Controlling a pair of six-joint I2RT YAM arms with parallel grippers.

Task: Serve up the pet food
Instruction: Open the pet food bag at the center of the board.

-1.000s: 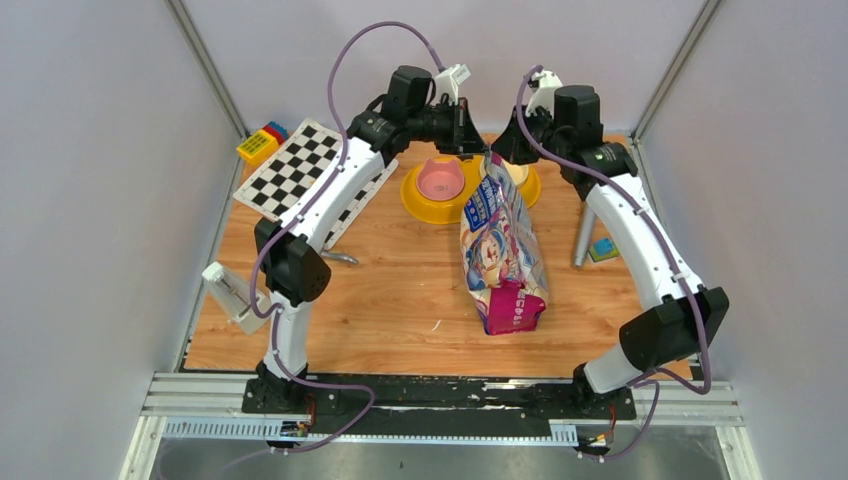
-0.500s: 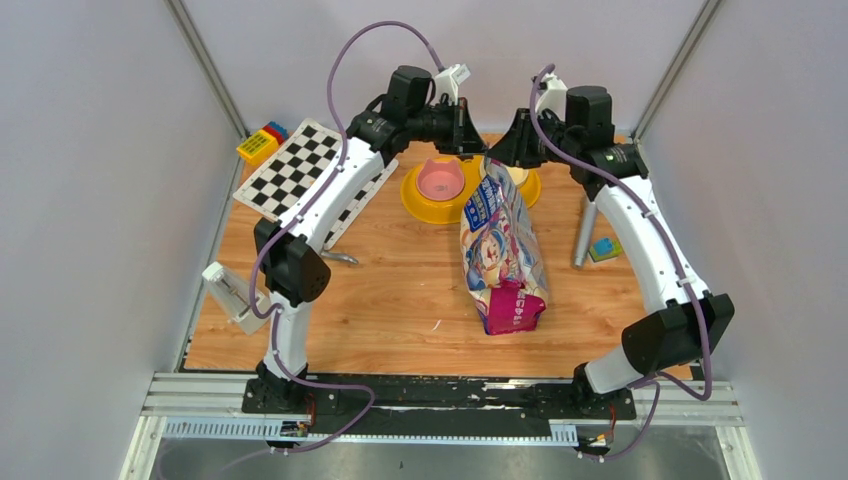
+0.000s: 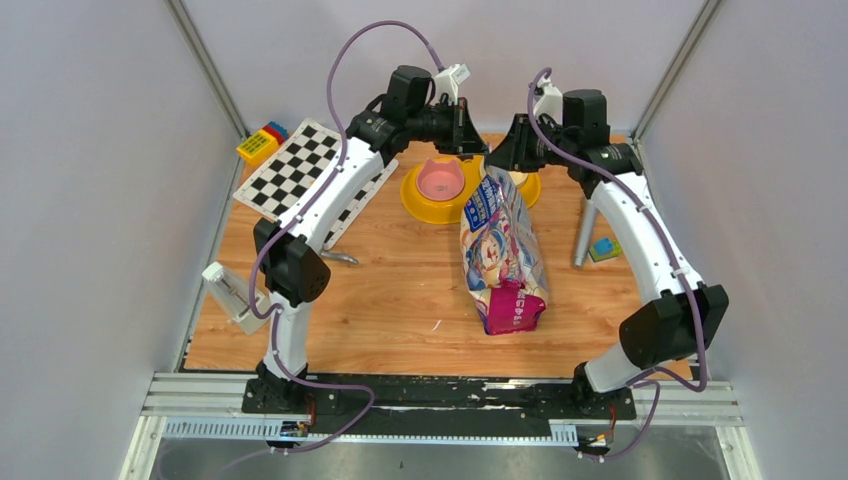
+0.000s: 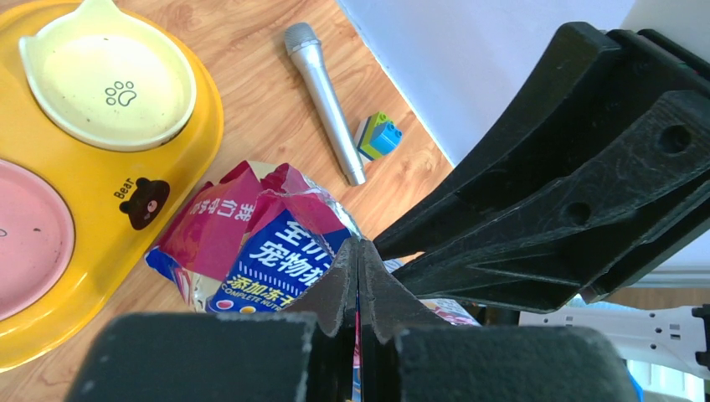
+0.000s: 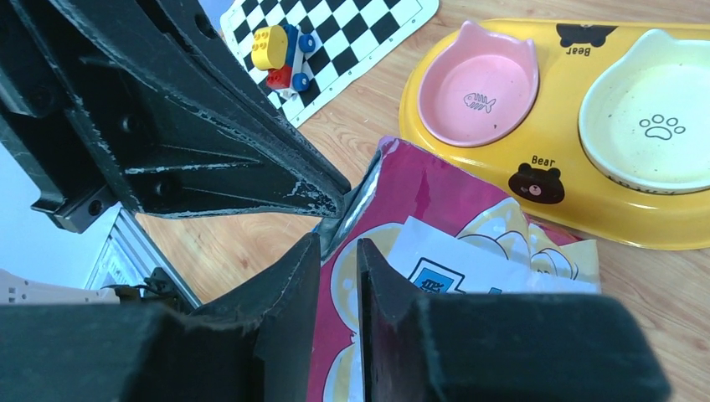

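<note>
Your left fingers [image 4: 358, 266] pinched the glossy blue-and-pink bag [image 3: 503, 245] at its mouth; your right fingers [image 5: 338, 244] stood narrowly parted at its rim; the pet food, unseen, was likely inside; the yellow plastic double-bowl feeder [image 3: 418, 207] was unfilled.

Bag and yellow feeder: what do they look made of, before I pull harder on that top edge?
The bag looks like thin glossy plastic film with a silvery, foil-like lining: it shines and creases, and it shows silver at the torn top edge. The yellow feeder looks like rigid moulded plastic, smooth and semi-glossy, with soft highlights on its rounded rim. Its bowls could be plastic or ceramic.
</note>
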